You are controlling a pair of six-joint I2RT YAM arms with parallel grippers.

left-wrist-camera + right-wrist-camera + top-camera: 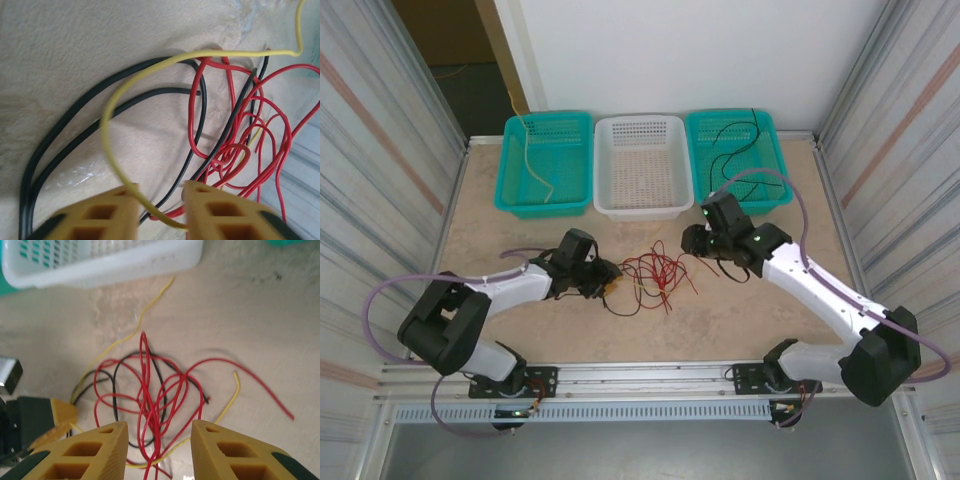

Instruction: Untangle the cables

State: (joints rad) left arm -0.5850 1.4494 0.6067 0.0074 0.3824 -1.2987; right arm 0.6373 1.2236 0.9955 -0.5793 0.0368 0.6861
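In the overhead view three baskets line the top of the table: a left teal basket with a pale wire in it, a white basket at centre, and a right teal basket with a black wire in it. Below them the left gripper sits left of centre. The cables lie on the table at mid-frame, mostly a loose red tangle. The right gripper stands just to their upper right.

The left wrist view separates colours that the overhead view blurs. Two black cables sweep down the left side. A yellow cable arcs from the upper right to the bottom centre. Red cables knot at the right. The left jaws stand parted, with the yellow cable crossing the gap but not pinched.

The right wrist view shows the white basket along its top edge and the left gripper's finger at lower left. The red cables lie on the table below the right fingers. Those jaws are released and grip nothing.
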